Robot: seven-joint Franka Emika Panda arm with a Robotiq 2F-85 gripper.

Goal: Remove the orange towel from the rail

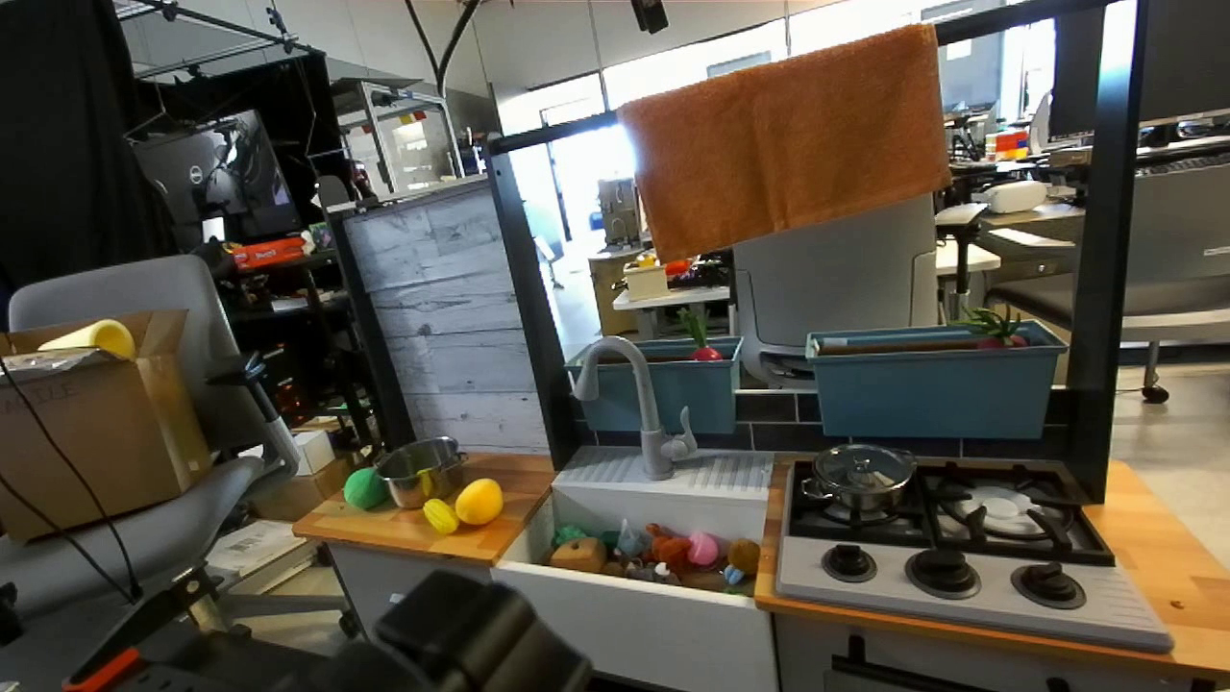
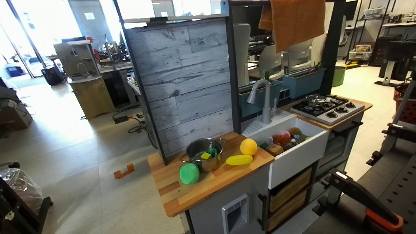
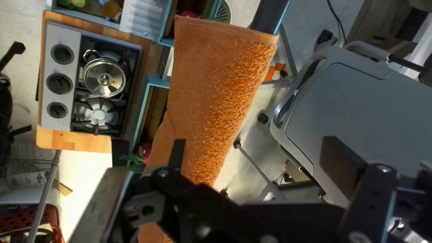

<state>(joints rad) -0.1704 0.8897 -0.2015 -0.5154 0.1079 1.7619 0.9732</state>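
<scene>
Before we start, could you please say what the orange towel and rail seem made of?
The orange towel looks like matte terry cloth, perhaps cotton, given its fuzzy pile. The rail has a smooth, dark sheen suggesting coated metal, possibly plastic.

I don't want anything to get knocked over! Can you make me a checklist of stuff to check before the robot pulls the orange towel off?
1. Orange towel hanging over the rail: ok.
2. Gripper open: ok, it gapes wide in the wrist view.
3. Gripper closed on the towel: not ok, that step isn't done yet.
4. Gripper low enough to pinch the towel: cannot tell, the depth isn't clear.
5. Towel clear of the faucet: ok, a gap shows in both exterior views.
6. Pot on the stove covered: ok, its lid is on.
</scene>
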